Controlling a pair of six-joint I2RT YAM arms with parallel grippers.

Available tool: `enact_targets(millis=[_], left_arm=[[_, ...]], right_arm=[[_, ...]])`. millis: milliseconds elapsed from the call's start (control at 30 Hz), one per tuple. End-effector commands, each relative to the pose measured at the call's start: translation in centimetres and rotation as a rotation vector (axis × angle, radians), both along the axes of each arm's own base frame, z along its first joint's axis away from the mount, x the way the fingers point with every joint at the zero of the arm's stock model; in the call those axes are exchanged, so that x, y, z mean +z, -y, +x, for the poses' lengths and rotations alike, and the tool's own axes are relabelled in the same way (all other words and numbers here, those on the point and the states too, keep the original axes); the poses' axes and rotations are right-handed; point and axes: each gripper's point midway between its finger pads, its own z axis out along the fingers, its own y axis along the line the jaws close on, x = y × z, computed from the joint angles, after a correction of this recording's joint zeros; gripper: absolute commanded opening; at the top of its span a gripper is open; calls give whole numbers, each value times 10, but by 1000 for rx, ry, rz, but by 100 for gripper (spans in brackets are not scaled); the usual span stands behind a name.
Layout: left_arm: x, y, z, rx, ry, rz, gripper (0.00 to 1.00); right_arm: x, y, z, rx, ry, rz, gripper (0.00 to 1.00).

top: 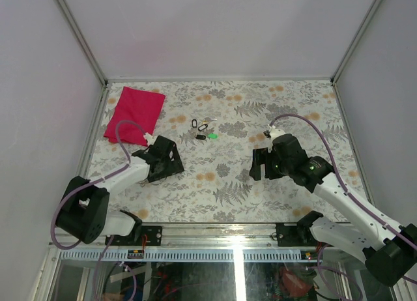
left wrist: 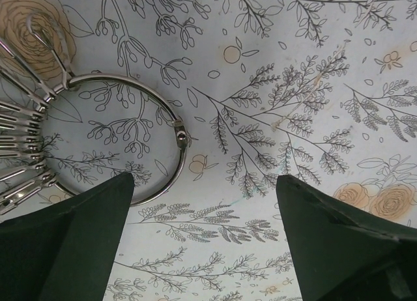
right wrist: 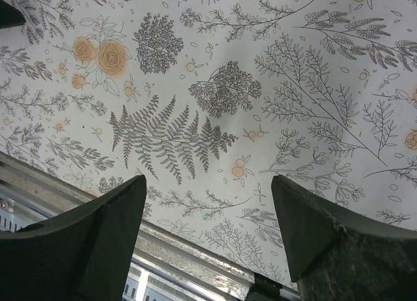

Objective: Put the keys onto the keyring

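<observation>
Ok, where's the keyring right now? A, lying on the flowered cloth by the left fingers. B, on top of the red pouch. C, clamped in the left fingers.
A: the keyring lies flat on the cloth beside the wide-open left fingers, ungripped.

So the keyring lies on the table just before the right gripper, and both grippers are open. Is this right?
Not the right one. The keyring lies on the table just before the left gripper, as the left wrist view shows. The right wrist view shows no keyring before the right gripper. Both grippers are open.
</observation>
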Motion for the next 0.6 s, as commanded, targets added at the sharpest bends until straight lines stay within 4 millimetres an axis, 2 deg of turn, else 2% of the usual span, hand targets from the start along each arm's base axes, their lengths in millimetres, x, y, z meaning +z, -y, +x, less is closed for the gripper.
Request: enact_targets(millis=[0, 233, 367, 567], left_arm=[[-6, 6, 8, 4, 26, -31, 94], [-12, 20, 5, -36, 17, -45, 94], [-12, 41, 2, -78, 20, -65, 94], [-9, 82, 1, -147, 32, -103, 94]], right_arm=[[8, -6, 1, 8, 14, 30, 84], [13, -5, -1, 0, 19, 39, 82], [20, -1, 1, -29, 47, 45, 80], [41, 14, 7, -124, 154, 69, 79]])
